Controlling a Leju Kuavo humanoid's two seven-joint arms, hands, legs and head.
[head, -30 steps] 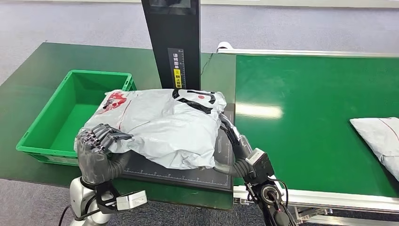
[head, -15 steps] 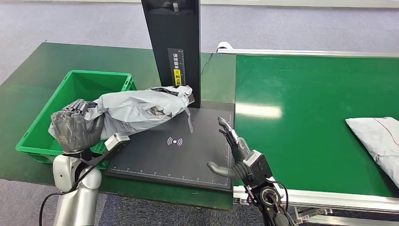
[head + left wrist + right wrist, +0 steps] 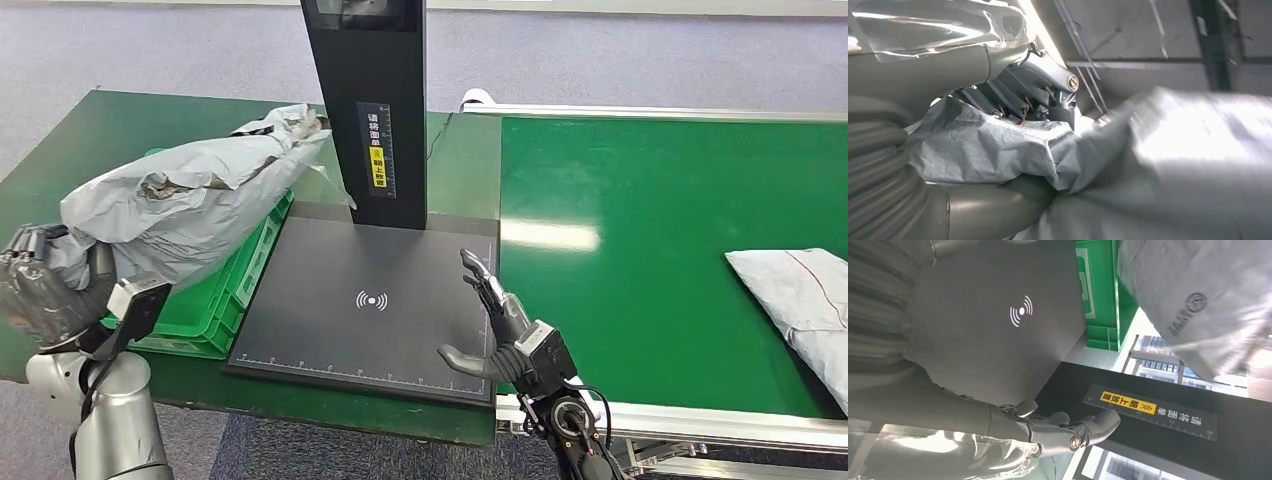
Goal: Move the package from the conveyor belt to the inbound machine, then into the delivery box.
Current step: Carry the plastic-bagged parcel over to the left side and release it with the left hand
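My left hand (image 3: 45,290) grips one end of a crumpled grey plastic package (image 3: 185,200) and holds it in the air above the green delivery box (image 3: 225,300), at the left of the head view. The left wrist view has the hand's fingers (image 3: 1043,92) bunched into the grey film of the package (image 3: 1168,165). The black inbound machine's scan plate (image 3: 370,300) lies bare, its black post (image 3: 375,110) rising behind it. My right hand (image 3: 495,325) stands open at the plate's right edge, holding nothing. In the right wrist view my right hand (image 3: 1058,430) hovers by the plate (image 3: 1020,312), and the package (image 3: 1198,300) hangs over the box (image 3: 1103,300).
A second grey package (image 3: 800,300) lies on the green conveyor belt (image 3: 650,230) at the far right. The box and machine sit on a dark green table (image 3: 70,170). Grey carpet surrounds the station.
My left hand lifted the package off the scan plate and swung it left over the green box. The right hand stayed at the plate's edge. The package on the belt crept left.
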